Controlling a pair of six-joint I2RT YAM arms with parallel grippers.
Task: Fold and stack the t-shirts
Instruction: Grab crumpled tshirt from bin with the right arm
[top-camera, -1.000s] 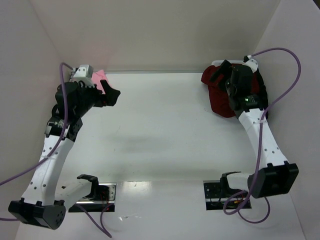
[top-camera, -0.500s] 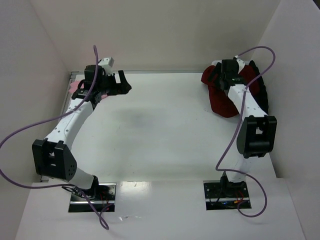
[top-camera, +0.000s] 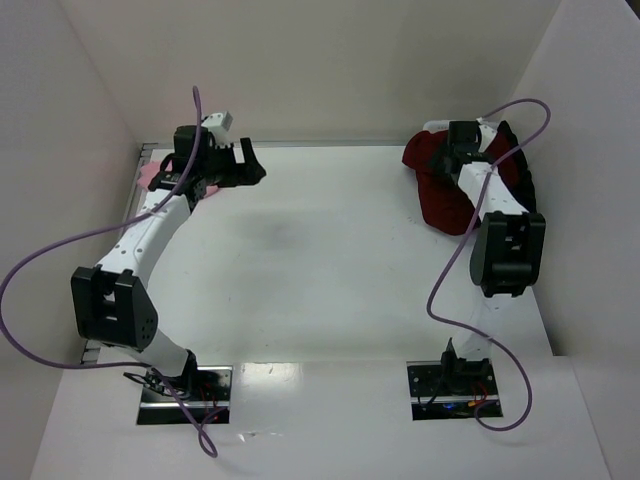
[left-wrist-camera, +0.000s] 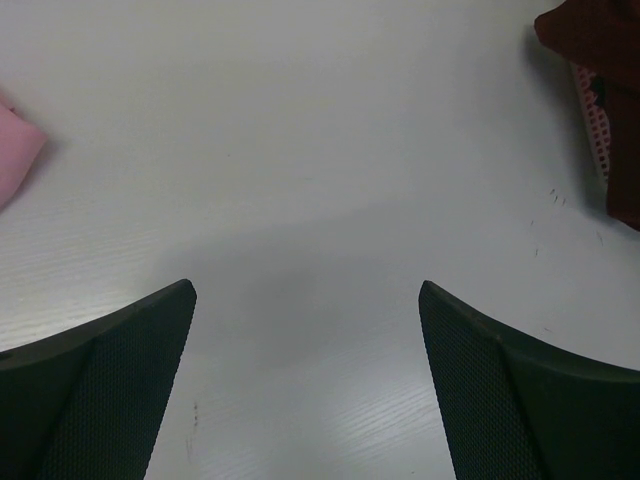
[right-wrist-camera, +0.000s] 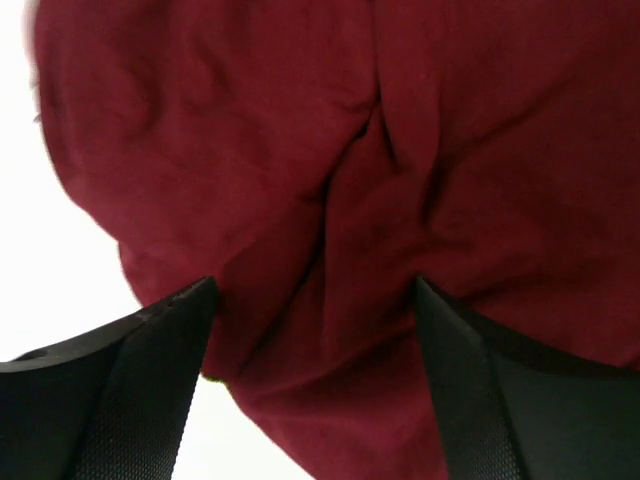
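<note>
The dark maroon t-shirt lies crumpled at the far right, with black cloth along its right side. My right gripper hovers over it, open. In the right wrist view the maroon cloth fills the frame between the spread fingers, which hold nothing. The light pink t-shirt lies at the far left, mostly hidden by my left arm. My left gripper is open and empty over bare table. The pink shirt is at its left edge and the maroon shirt at its top right.
A white mesh basket shows under the maroon shirt, its rim at the far right corner. White walls enclose the table at the back, left and right. Purple cables loop off both arms.
Both elbows have moved toward the far side. The left gripper has moved off the pink shirt, right over bare table. The right gripper has shifted slightly over the maroon shirt.
</note>
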